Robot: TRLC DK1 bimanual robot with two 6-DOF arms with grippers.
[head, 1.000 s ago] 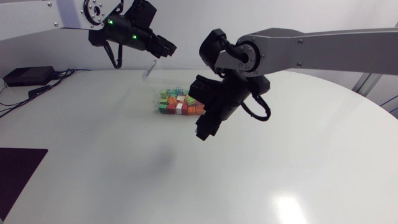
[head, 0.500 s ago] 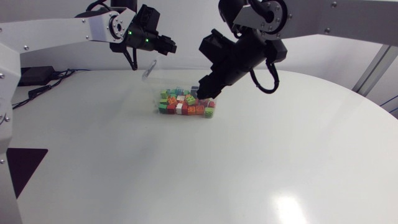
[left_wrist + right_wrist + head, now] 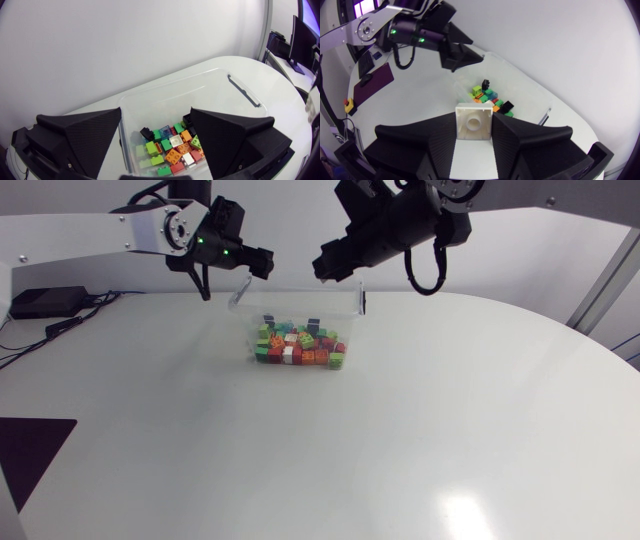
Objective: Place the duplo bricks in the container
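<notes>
A clear plastic container (image 3: 345, 298) stands at the back middle of the table, with several coloured duplo bricks (image 3: 298, 345) lying in it. My left gripper (image 3: 262, 262) hangs open just above the container's left rim; in the left wrist view its fingers (image 3: 85, 135) stand wide apart over the container (image 3: 150, 107), touching nothing. Above the container's right side, my right gripper (image 3: 325, 272) is shut on a white brick (image 3: 474, 122), hollow side toward the camera. The right wrist view shows the bricks (image 3: 490, 95) below and ahead of it.
A black box (image 3: 45, 302) with cables sits at the table's far left edge. A dark mat (image 3: 25, 450) lies at the left front. The white table (image 3: 450, 430) stretches wide in front of and to the right of the container.
My right arm rose and swung back over the container with the white brick. My left gripper opened above the container's left rim.
</notes>
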